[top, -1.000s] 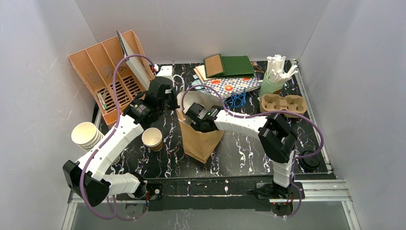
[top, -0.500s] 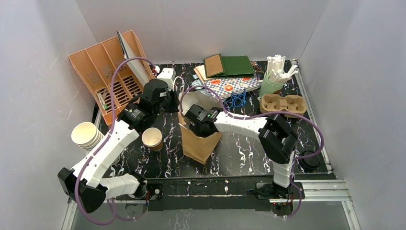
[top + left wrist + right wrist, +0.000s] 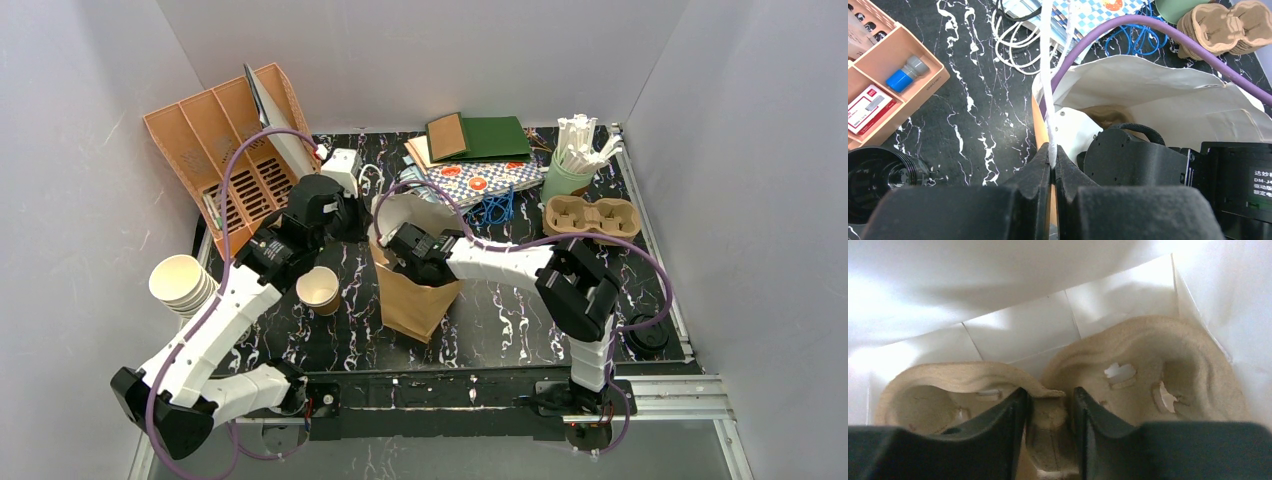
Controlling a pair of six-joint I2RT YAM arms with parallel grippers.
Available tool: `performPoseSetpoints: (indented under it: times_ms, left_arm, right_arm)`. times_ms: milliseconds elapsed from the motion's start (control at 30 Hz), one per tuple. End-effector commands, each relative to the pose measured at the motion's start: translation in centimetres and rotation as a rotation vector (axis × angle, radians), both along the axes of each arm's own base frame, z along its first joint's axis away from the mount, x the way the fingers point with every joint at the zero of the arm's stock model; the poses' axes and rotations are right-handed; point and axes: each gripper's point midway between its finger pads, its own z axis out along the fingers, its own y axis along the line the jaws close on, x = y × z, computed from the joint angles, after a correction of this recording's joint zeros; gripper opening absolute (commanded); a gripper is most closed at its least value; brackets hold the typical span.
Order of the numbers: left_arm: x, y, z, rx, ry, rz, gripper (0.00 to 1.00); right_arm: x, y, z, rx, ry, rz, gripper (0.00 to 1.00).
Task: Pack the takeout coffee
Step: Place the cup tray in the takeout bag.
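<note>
A brown paper bag (image 3: 415, 300), white inside (image 3: 1168, 95), stands mid-table. My left gripper (image 3: 1053, 152) is shut on the bag's white handle (image 3: 1046, 75) at its left rim (image 3: 362, 222). My right gripper (image 3: 1048, 395) reaches down inside the bag (image 3: 395, 245). Its jaws are open and straddle the middle ridge of a pulp cup carrier (image 3: 1148, 355) lying on the bag's floor, with a thin gap at the right finger. One tan paper cup (image 3: 319, 289), white inside and without a lid, stands left of the bag, apart from both grippers.
A stack of cream cups (image 3: 180, 282) lies at the left edge. An orange organiser (image 3: 225, 150) stands back left. A black cup (image 3: 878, 175) is near it. Spare carriers (image 3: 590, 215), a green holder of stirrers (image 3: 572, 165), menus (image 3: 480, 140) and a blue cable (image 3: 492, 208) fill the back right. A black lid (image 3: 648, 335) lies front right.
My left gripper has moved slightly toward the front with the bag's handle. The bag now stands more upright and slightly further left. The right gripper has stayed inside the bag.
</note>
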Motion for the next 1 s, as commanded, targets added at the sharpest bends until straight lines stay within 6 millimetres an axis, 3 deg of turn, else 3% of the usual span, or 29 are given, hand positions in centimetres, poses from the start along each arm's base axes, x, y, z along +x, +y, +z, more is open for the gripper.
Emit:
performPoseSetpoints:
  times_ms: [0,100,167,200,433,767,967]
  left_arm:
    - [-0.3,-0.8,4.5,-0.104,-0.126,-0.042,0.0]
    - [-0.4,-0.9,4.5,-0.108,-0.123,-0.05,0.0]
    - [-0.4,-0.9,4.5,-0.109,-0.125,-0.055,0.0]
    - [-0.5,-1.0,4.5,-0.108,-0.125,-0.058,0.0]
    - [-0.7,-0.9,3.5,-0.097,-0.104,-0.063,0.0]
    - [-1.3,-0.5,2.1,-0.089,-0.078,-0.059,0.0]
    - [-1.8,-0.5,2.0,-0.102,-0.072,-0.066,0.0]
  right_arm:
    - [-2.0,-3.3,-2.2,-0.15,0.097,-0.003,0.55]
    - [-1.1,-1.8,1.3,-0.077,0.053,-0.013,0.67]
    - [-0.3,-1.0,3.8,-0.029,0.011,-0.021,0.9]
    - [0.1,-0.6,5.4,0.005,-0.016,-0.028,0.97]
    - [1.8,0.9,12.8,0.157,-0.145,-0.067,0.98]
    - [2.9,0.3,18.0,0.231,-0.254,-0.129,0.98]
    - [3.8,-0.7,25.0,0.363,-0.363,-0.244,0.98]
